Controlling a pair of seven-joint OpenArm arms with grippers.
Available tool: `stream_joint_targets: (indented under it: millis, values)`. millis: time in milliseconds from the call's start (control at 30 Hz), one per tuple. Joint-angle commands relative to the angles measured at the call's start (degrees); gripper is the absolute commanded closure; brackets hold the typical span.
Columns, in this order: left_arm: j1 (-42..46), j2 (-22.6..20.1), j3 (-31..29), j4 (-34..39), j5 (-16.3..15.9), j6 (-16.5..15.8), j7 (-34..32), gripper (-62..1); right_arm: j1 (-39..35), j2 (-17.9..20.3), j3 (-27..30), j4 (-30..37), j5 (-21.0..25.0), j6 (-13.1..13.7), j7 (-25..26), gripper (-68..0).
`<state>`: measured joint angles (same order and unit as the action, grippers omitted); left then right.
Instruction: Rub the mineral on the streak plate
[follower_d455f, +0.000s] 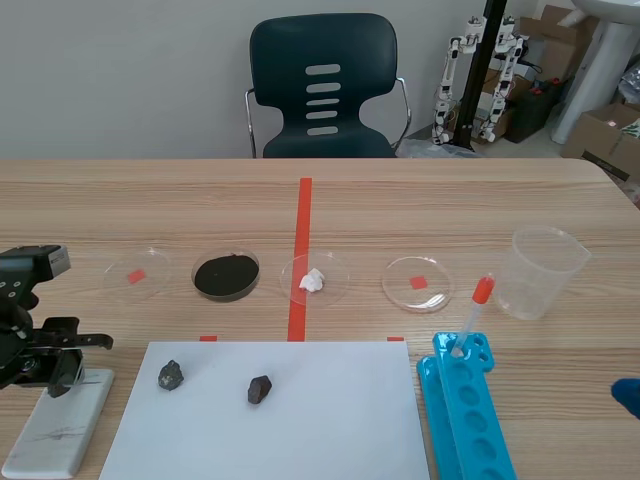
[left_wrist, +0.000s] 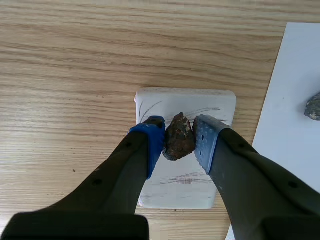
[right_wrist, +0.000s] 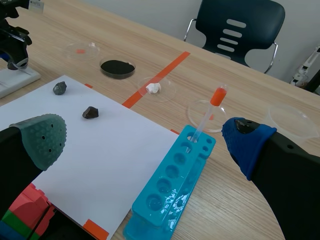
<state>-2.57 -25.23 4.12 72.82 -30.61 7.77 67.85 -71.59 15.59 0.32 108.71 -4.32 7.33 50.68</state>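
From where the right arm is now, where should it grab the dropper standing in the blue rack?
Probably the clear stem just under the orange bulb, with the fingers closing from either side. The dropper stands tilted in the end hole of the rack, so that upper stem is free, and the bulb looks squeezable.

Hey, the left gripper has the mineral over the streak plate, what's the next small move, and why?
Probably press down and drag it across a bare patch. The left gripper is shut on the mineral above the streak plate, which shows only faint streaks; whether the mineral touches the plate can't be judged.
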Motion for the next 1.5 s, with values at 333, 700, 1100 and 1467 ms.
stream_joint_targets:
  millis: [333,700,1100,1467]
  values:
    - [-0.5,0.5,0.2,-0.2,0.4,0.2,-0.3,-11.6,0.2,0.1,0.4,1.2,0.4,0.0,0.9,-67.9]
    - [-0.5,0.4,0.4,-2.0,0.4,0.2,-0.5,-11.6,0.2,0.1,0.4,1.2,0.4,0.0,0.9,-67.9]
    - [-0.5,0.4,0.4,-2.0,2.7,0.3,-0.4,-11.6,0.2,0.1,0.4,1.2,0.4,0.0,0.9,-67.9]
    - [-0.5,0.4,0.4,-2.0,-6.3,-3.3,-0.5,-11.6,0.2,0.1,0.4,1.2,0.4,0.0,0.9,-67.9]
